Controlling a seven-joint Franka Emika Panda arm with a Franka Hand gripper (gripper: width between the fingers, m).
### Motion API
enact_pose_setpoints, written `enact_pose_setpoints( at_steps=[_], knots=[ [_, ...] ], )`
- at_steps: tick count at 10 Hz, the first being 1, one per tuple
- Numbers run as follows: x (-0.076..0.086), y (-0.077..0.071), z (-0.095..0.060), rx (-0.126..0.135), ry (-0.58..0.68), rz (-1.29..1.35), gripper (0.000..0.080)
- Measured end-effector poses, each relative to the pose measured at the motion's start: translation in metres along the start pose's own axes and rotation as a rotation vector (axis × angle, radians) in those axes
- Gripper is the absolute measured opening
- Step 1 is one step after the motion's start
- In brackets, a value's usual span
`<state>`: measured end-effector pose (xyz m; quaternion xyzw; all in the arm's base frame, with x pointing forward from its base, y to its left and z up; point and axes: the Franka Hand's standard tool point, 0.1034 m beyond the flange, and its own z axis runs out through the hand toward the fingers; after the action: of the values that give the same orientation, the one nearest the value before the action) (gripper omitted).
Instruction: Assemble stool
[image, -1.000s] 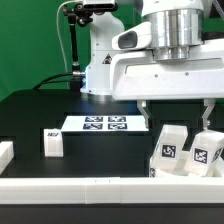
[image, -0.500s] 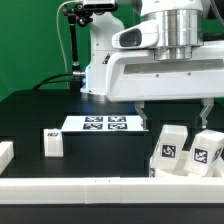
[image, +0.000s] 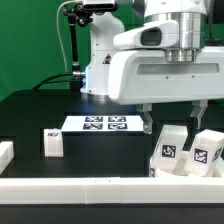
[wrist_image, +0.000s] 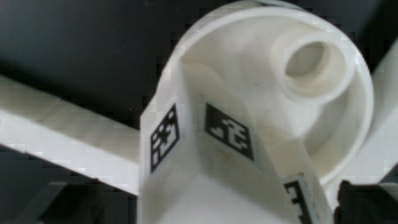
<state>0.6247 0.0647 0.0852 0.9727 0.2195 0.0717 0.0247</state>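
In the exterior view my gripper (image: 171, 118) hangs open just above two tagged white stool parts, one (image: 168, 152) at the front right and one (image: 208, 152) beside it. The wrist view is filled by the round white seat (wrist_image: 267, 90), with a round socket (wrist_image: 317, 62) in its face and square tags (wrist_image: 226, 130) on the legs that stand in it. A tagged leg lies between my spread dark fingertips (wrist_image: 80, 200), and nothing is held. A small white tagged leg (image: 53, 143) stands alone towards the exterior view's left.
The marker board (image: 105, 124) lies flat behind the leg. A long white rail (image: 90, 186) runs along the front edge. Another white piece (image: 5, 152) shows at the far left edge. The robot's base (image: 100, 60) stands at the back.
The arm has stayed over the tagged parts. The gripper stays open, and the parts have not moved.
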Motion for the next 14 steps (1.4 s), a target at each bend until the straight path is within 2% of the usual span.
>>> enact_pose_setpoints(
  at_steps=[5,10,11,12,13,14],
  knots=[
    [0.004,0.008,0.002,-0.034,-0.042,-0.34,0.0649],
    [0.004,0.017,0.003,-0.058,-0.057,-0.535,0.0649],
    [0.004,0.017,0.003,-0.058,-0.057,-0.529,0.0561],
    [0.004,0.018,0.003,-0.058,-0.057,-0.529,0.0371],
    [0.004,0.018,0.003,-0.059,-0.057,-0.528,0.0371],
    [0.004,0.018,0.003,-0.059,-0.056,-0.509,0.0338]
  ],
)
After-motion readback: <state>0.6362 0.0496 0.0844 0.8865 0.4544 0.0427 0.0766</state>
